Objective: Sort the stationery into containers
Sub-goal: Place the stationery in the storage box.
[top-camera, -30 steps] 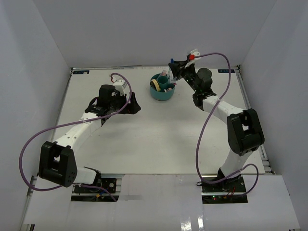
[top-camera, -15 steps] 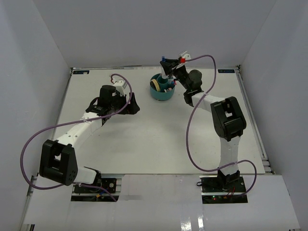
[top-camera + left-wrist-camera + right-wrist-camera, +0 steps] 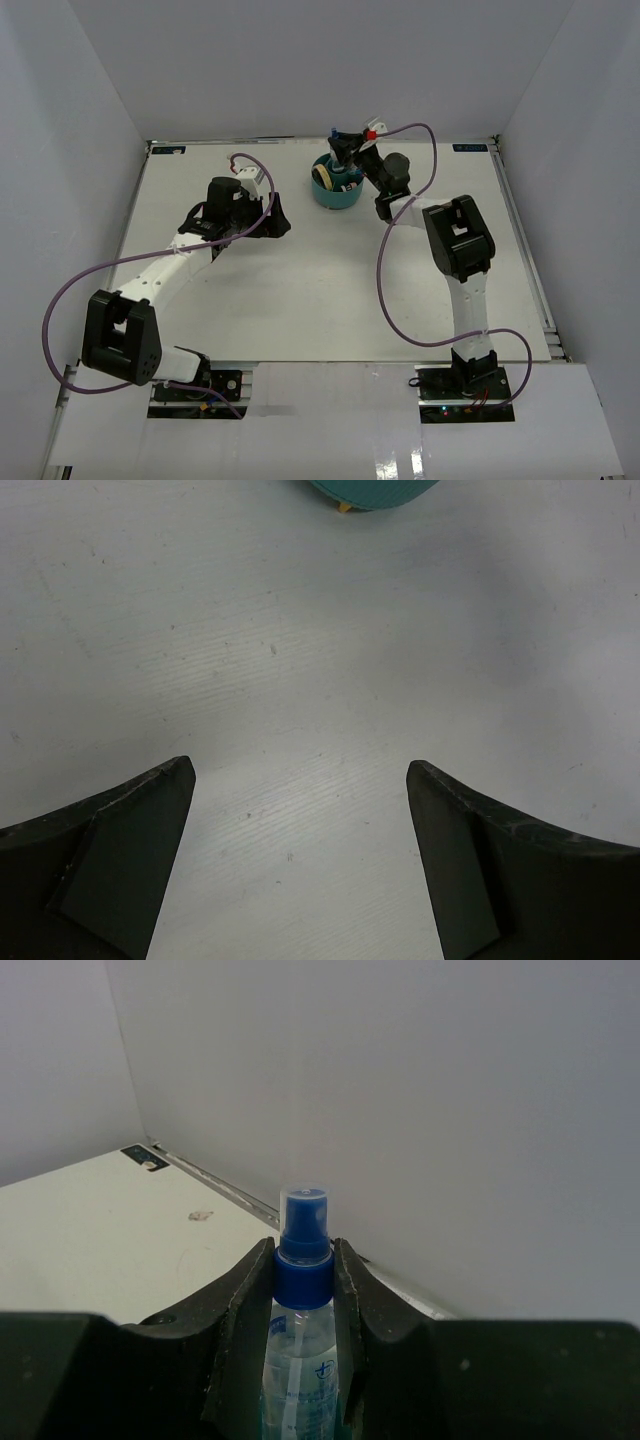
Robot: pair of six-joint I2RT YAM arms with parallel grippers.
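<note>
Our right tool (image 3: 303, 1260) is clenched on the bottle (image 3: 303, 1222), its two fingers pinching the blue collar, with the spray cap pointing up. Over the last second the arm has swung in from 1 o'clock of the teal organizer (image 3: 330, 197). The tool now hangs over the organizer's 12 o'clock rim, so the bottle has gone from beside the container to above it. We judge the carry nearly done: what remains is to lower the bottle into a free compartment and let go. Which compartment lies beneath it we cannot tell. A yellowish roll of tape already sits in the ring at 9 o'clock. Our left tool (image 3: 300, 810) has not moved. Released and empty, it hovers over bare desk (image 3: 300, 660) at 8 o'clock of the organizer.
</note>
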